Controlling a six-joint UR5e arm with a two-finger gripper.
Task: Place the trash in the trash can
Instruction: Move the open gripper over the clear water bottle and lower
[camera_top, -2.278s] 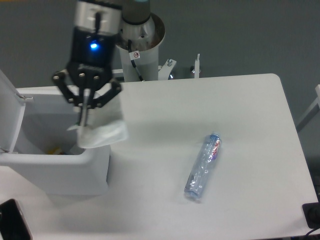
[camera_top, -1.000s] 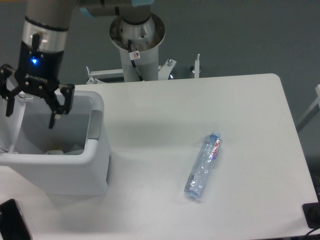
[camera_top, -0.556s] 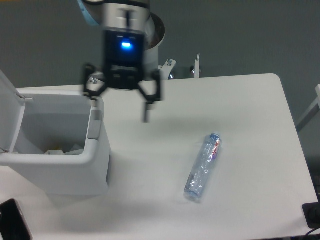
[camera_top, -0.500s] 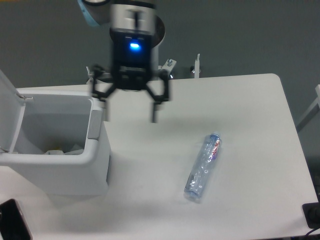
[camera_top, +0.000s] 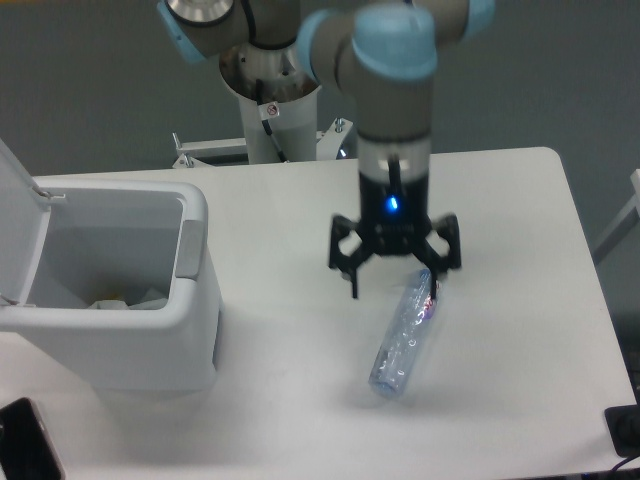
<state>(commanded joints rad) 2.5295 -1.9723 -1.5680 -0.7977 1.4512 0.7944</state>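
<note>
Gripper sits centre frame, pointing down at the white table; jaws spread wide, nothing between them; blue light lit on the gripper body just above the linkage.

Left finger tip is over bare table, just left of the bottle's upper end; right finger tip is at the bottle's cap end, overlapping it in this view; cannot tell whether it touches.

Clear plastic bottle lies flat on the table, lower centre-right of frame; long axis runs diagonally, upper right to lower left; red-white label sits near the upper end, close to the right finger; the lower end is clear of the gripper and lies free on the table.

White trash can at left of frame, well apart from the bottle; lid hinged up at far left edge, bin open; grey tab on the wall facing the table centre.

Inside the bin, at the bottom: a whitish, translucent-looking piece, apparently the plastic pouch, beside a small yellowish scrap; detail too small to tell more.

Arm comes in from the top of frame, grey links with light blue joint caps; its pedestal base stands behind the table's far edge, upper centre.

Dark flat object at the lower left corner, cut off by the frame; another dark object at the lower right corner, also cut off.
</note>
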